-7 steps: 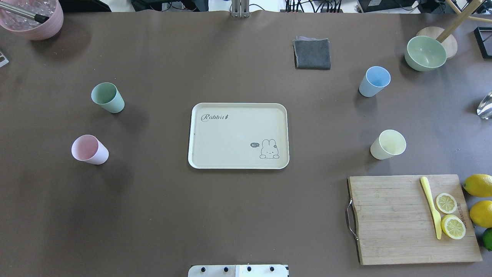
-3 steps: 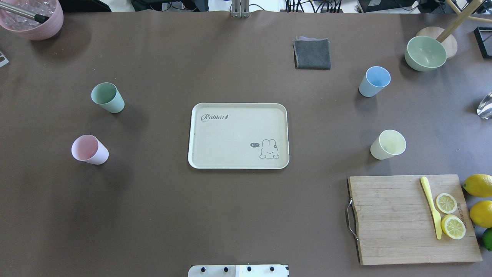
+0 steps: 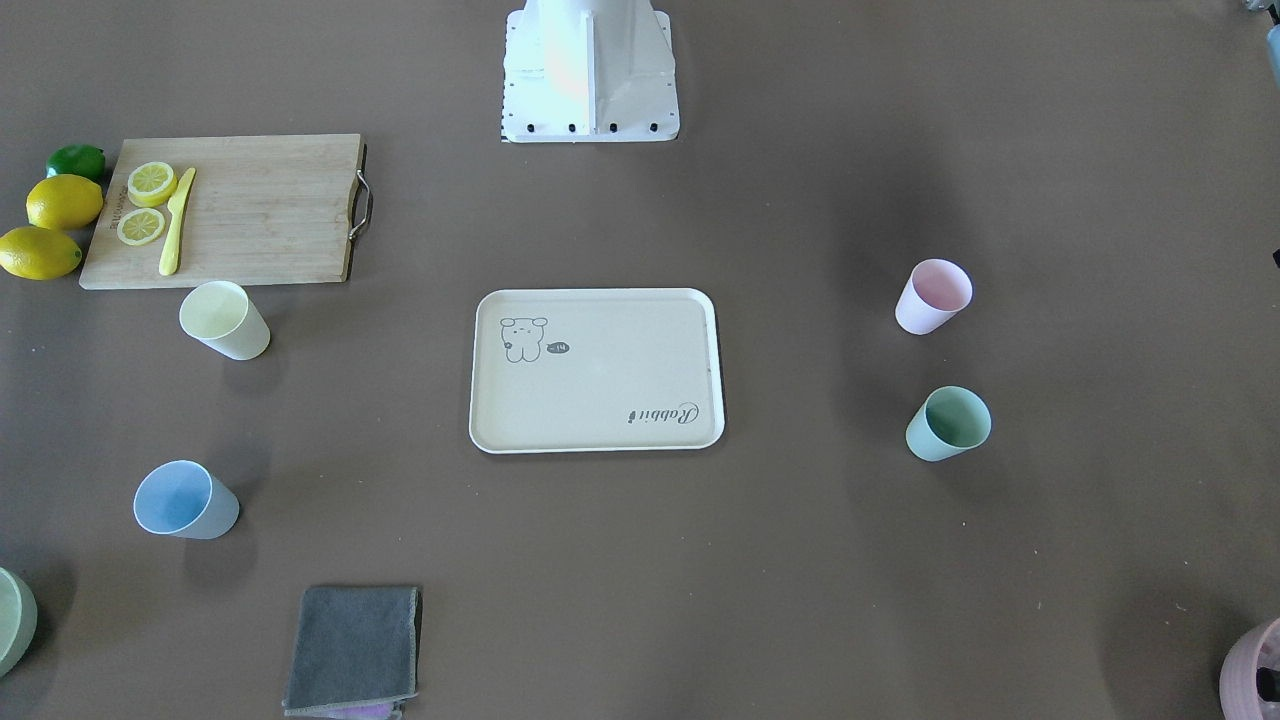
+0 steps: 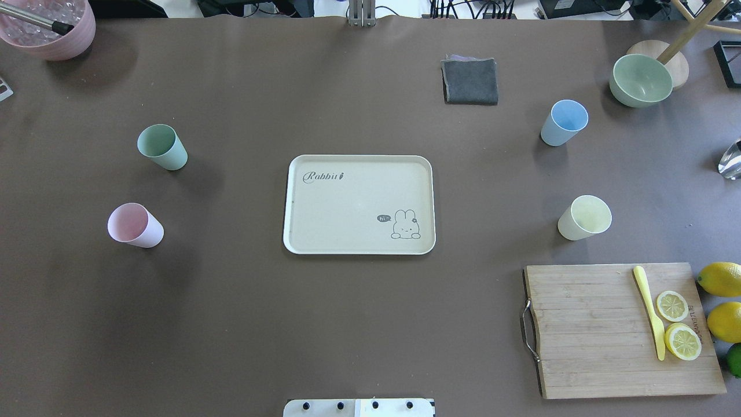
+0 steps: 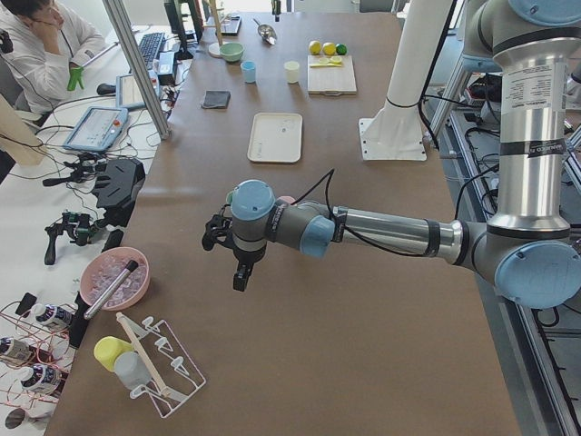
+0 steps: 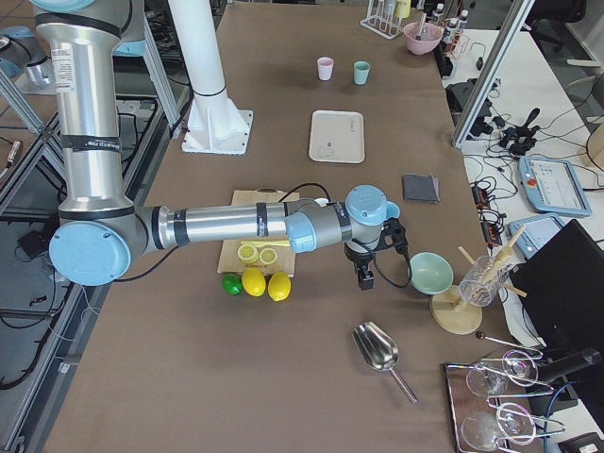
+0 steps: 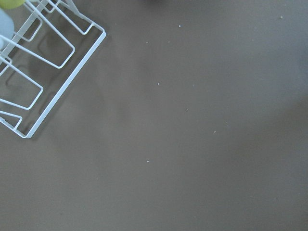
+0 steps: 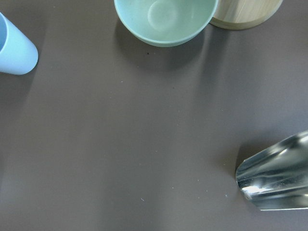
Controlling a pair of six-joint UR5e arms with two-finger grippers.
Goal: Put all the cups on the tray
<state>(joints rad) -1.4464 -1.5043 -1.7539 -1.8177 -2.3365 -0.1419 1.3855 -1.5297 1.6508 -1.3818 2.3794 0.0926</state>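
The left end effector (image 5: 238, 272) hangs over bare desk (image 4: 359, 324) near a wire rack (image 7: 38, 72). The right end effector (image 6: 366, 274) hangs close to the green bowl (image 4: 640, 80) and a metal scoop (image 8: 276, 175). Both show only in the side cameras, and both are open. The tray (image 4: 347, 202) lies at the desk's middle with nothing on it. All 4 cups stand upright and well apart from it: the green cup (image 4: 162, 147) and pink cup (image 4: 135, 225) on the robot's left, the blue cup (image 4: 563, 122) and pale yellow cup (image 4: 584, 217) on its right, so no cup is placed yet. The cups look light and tapered, so an off-centre pinch on a rim would likely tip 1 over or let it slip. The right arm could also clip the bowl while swinging toward the blue cup. The yellow cup sits near the cutting board (image 4: 596, 330), which might be mistaken for the target.
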